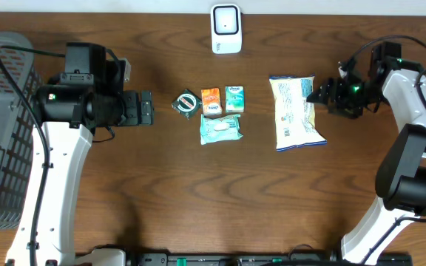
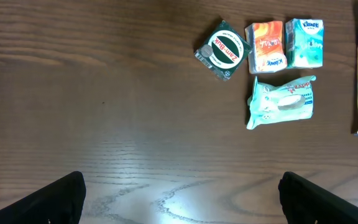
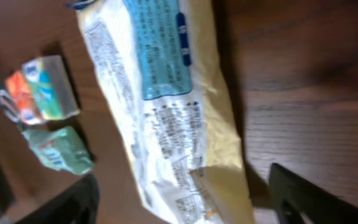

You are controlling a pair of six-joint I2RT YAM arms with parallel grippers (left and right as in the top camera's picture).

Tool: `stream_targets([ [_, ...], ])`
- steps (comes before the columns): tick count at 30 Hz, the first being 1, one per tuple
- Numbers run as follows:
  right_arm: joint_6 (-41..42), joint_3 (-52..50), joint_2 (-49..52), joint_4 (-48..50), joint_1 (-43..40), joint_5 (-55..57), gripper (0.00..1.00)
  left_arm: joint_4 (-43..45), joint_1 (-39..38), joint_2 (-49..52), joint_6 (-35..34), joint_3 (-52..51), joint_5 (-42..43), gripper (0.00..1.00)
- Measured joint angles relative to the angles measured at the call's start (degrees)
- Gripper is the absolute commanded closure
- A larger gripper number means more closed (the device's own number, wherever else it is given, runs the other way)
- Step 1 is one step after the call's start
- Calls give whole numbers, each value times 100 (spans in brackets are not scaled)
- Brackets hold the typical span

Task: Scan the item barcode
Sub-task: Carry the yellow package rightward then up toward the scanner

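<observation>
The white and yellow foil snack bag (image 1: 296,111) lies flat on the brown wooden table (image 1: 161,192), right of centre, with its blue-and-white printed panel facing up. In the right wrist view it runs diagonally under the camera. The small print on it is too blurred there to tell where the barcode sits, which is the first risk: if the code is on the underside or near a crimped end, a lift without a turn would show the scanner nothing. The right gripper (image 1: 320,94) is at the bag's upper right edge with its jaws spread wide and nothing between them, so the bag is unheld. A pinch taken from here would probably catch only the thin side seam. Such slick, puffy film could slide out, or the bag could droop and fold so the code faces away. A harder squeeze may crush the contents. The white upright scanner (image 1: 226,29) stands at the table's far edge, well apart from the bag. A low carry toward it could brush the teal tissue pack (image 1: 234,98) and the orange tissue pack (image 1: 210,101) left of the bag. The left gripper (image 1: 148,108) hovers fully open and empty beyond the square dark green box (image 1: 187,102), out of the way.
</observation>
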Motion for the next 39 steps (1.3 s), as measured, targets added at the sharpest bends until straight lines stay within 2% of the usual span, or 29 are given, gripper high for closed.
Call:
stream_targets([
  [2,-33,-31,0,203,0,142,4,0,0,0,0,0,0,2],
  [6,-33,-264,0,682,-2,269,1,0,0,0,0,0,-2,2],
  [15,13,-1250,0,1770,13,-17,5,0,0,0,0,0,0,2],
  [22,35,-1408,-22,2090,166,-297,7,0,0,0,0,0,0,2],
  [25,37,-1502,-31,2240,304,-350,22,0,0,0,0,0,0,2],
  [29,42,-1685,-39,2341,420,-337,70,0,0,0,0,0,0,2],
  [32,85,-1766,-48,2354,433,-457,99,-2,0,0,0,0,0,2],
  [39,120,-1797,-68,2597,433,-1196,99,-2,0,0,0,0,0,2],
])
